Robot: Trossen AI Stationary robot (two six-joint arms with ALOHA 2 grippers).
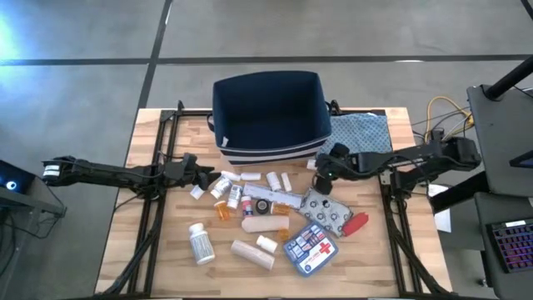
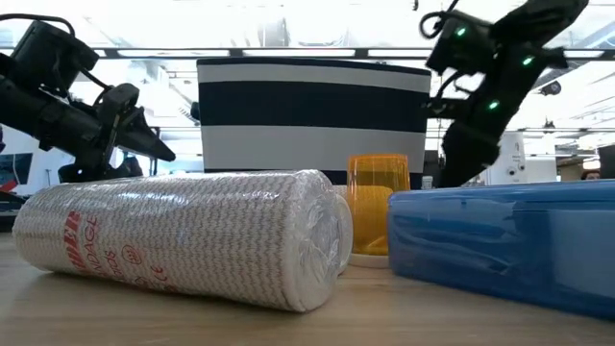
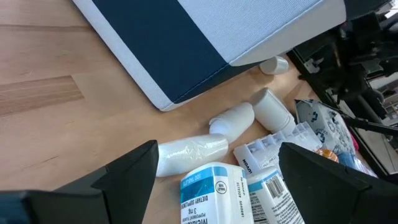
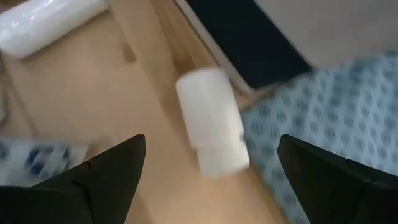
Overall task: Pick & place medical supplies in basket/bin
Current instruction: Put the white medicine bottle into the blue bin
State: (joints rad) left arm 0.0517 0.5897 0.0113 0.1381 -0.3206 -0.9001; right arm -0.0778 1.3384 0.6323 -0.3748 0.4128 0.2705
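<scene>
Bin (image 1: 268, 112): navy, white-striped, upright | supplies (image 1: 271, 218): scattered on surface | left end effector (image 1: 202, 176): open, empty | right end effector (image 1: 321, 176): open, empty

You see the navy bin (image 1: 268, 112) upright at upper centre; bottles, bandage rolls (image 1: 252, 254) and the blue first-aid box lie scattered below it.

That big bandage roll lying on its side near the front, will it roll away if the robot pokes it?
Probably yes. The bandage roll is round and lies on its side on the smooth wooden table, so a nudge across it would likely send it rolling. Its shiny plastic wrap may be slippery to grip. It looks soft, so it should squash slightly rather than break.
</scene>
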